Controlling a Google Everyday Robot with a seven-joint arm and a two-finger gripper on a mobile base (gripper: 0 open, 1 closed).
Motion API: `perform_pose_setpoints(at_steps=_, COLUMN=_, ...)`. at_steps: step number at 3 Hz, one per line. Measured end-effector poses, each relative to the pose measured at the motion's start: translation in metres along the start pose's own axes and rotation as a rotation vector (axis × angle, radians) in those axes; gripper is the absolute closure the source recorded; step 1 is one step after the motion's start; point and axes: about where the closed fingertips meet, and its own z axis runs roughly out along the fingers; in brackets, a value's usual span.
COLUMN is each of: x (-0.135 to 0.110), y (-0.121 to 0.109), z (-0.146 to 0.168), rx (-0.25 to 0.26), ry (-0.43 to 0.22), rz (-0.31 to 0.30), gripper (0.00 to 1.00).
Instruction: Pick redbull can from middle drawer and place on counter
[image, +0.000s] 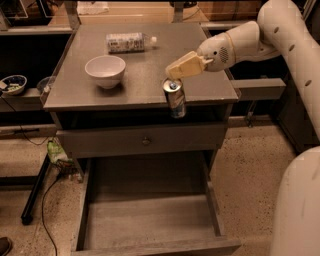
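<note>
The redbull can (174, 98) hangs upright in my gripper (172, 80), which is shut on its top rim. The can is in the air at the front edge of the counter (145, 70), right of centre, its silver top well above the counter surface and its blue and silver body in front of the open slot below. The middle drawer (150, 215) is pulled out below, with a bare plank floor and nothing in it. My white arm reaches in from the upper right.
A white bowl (105, 70) stands on the counter's left half. A clear plastic bottle (127, 42) lies on its side at the back. A closed drawer front with a round knob (145, 141) sits above the open drawer. Shelves with small bowls (12, 84) are at left.
</note>
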Motion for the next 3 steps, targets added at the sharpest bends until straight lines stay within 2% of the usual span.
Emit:
perform_pose_setpoints(at_steps=1, x=-0.001, y=-0.006, z=-0.003, rx=0.008, ry=-0.003, rz=0.003, gripper=1.0)
perform_pose_setpoints(at_steps=2, x=-0.017, y=-0.021, z=-0.011, rx=0.003, ry=0.012, rz=0.026, gripper=1.0)
perform_pose_setpoints(at_steps=3, x=-0.059, y=-0.035, z=-0.025, rx=0.052, ry=-0.026, rz=-0.012, gripper=1.0)
